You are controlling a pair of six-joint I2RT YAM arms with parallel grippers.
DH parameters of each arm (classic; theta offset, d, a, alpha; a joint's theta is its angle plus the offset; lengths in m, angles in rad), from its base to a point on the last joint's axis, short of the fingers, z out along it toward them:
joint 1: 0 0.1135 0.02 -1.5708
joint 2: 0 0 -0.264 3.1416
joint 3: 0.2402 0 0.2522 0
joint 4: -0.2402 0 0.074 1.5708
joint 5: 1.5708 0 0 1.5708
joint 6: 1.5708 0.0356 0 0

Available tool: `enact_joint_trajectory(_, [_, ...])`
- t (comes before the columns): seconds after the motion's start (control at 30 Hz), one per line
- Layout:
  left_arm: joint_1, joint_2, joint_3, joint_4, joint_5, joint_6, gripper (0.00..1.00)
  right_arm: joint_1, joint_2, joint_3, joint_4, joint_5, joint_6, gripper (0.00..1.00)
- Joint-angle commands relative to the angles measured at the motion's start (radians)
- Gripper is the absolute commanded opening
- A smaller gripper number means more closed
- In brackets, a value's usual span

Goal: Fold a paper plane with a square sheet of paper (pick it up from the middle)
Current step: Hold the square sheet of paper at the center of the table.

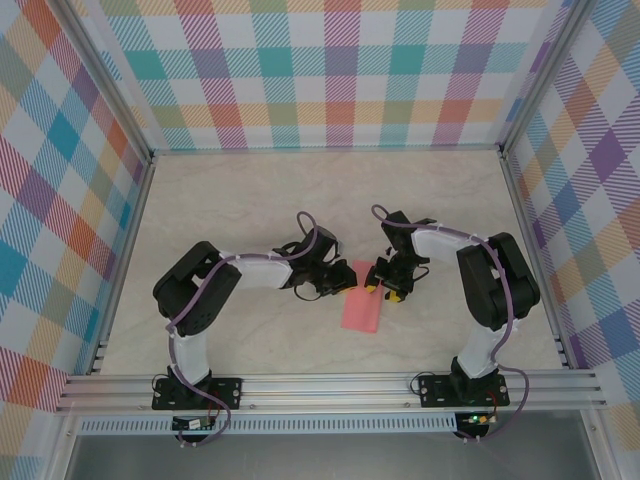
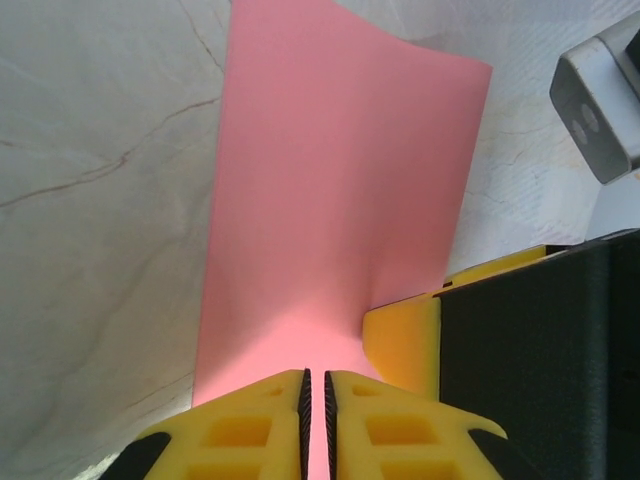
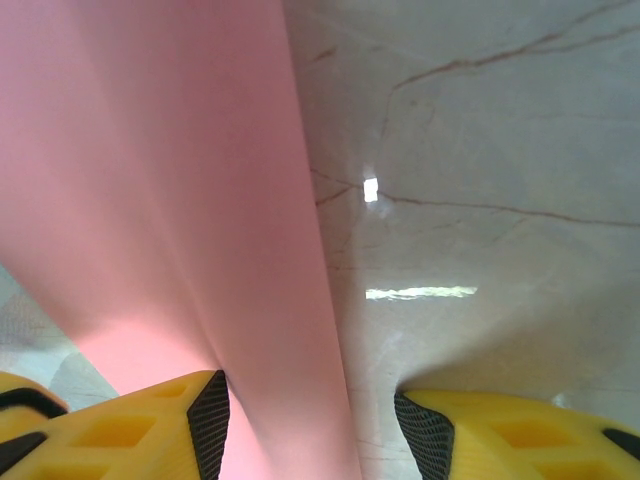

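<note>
Left gripper (image 2: pixel 316 385) pinches the square sheet of paper (image 2: pixel 340 180).

The top camera is mounted high behind the arm bases (image 1: pixel 197 390), angled down over the whole table (image 1: pixel 250 200). Each wrist camera looks forward along its own jaws, close to the surface: one over the left gripper (image 2: pixel 316 385), one over the right gripper (image 3: pixel 310 400). All three views share the square sheet of paper (image 1: pixel 362 310) and the marble beneath it.

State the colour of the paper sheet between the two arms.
The paper sheet is plain salmon-pink, with no marks; it shows clearest in the left wrist view.
</note>
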Motion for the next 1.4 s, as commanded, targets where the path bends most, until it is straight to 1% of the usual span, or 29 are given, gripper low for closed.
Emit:
enact_joint_trajectory(0.0, [-0.019, 0.021, 0.039, -0.022, 0.022, 0.021, 0.13, 0.031, 0.195, -0.102, 0.199, 0.109, -0.032, 0.55])
enact_joint_trajectory(0.73, [-0.023, 0.072, 0.072, -0.074, 0.021, 0.041, 0.10, 0.033, 0.219, -0.095, 0.203, 0.109, -0.057, 0.54])
enact_joint_trajectory(1.0, [-0.026, 0.090, 0.053, -0.177, -0.012, 0.085, 0.06, 0.033, 0.203, -0.093, 0.197, 0.109, -0.054, 0.54])
enact_joint_trajectory(1.13, [-0.026, 0.097, 0.021, -0.224, -0.040, 0.108, 0.03, 0.033, 0.142, -0.093, 0.179, 0.102, -0.043, 0.55])
enact_joint_trajectory(1.2, [-0.026, 0.100, 0.011, -0.249, -0.057, 0.117, 0.00, 0.033, 0.084, -0.093, 0.168, 0.092, -0.035, 0.55])
enact_joint_trajectory(1.37, [-0.025, 0.119, -0.001, -0.281, -0.086, 0.133, 0.00, 0.033, -0.149, -0.091, 0.111, 0.110, 0.005, 0.60])
